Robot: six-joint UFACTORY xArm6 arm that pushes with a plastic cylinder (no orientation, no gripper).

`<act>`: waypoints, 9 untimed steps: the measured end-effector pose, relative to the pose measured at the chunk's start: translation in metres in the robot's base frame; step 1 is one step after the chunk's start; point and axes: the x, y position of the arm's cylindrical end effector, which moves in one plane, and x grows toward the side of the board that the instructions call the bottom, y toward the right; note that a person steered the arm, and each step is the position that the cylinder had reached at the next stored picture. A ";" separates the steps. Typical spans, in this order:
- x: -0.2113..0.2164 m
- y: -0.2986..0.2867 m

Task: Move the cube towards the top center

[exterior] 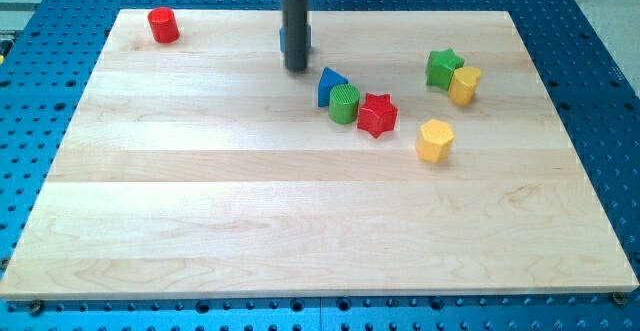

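Note:
A blue cube (309, 39) sits near the view's top centre, mostly hidden behind my dark rod; only thin slivers show on either side of it. My tip (296, 69) rests on the board just below the cube, seemingly against its near side. A blue triangular block (330, 84) lies a short way to the right of the tip and below it.
A red cylinder (163, 25) stands at the top left. A green cylinder (344, 103) and a red star (377, 115) cluster beside the blue triangular block. A green star (442, 67) and a yellow block (464, 84) touch at the right. A yellow hexagon (435, 140) lies below them.

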 end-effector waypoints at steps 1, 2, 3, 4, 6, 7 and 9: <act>-0.029 -0.006; -0.043 0.022; -0.041 0.026; -0.041 0.013; -0.041 0.009; -0.035 0.010; -0.027 0.030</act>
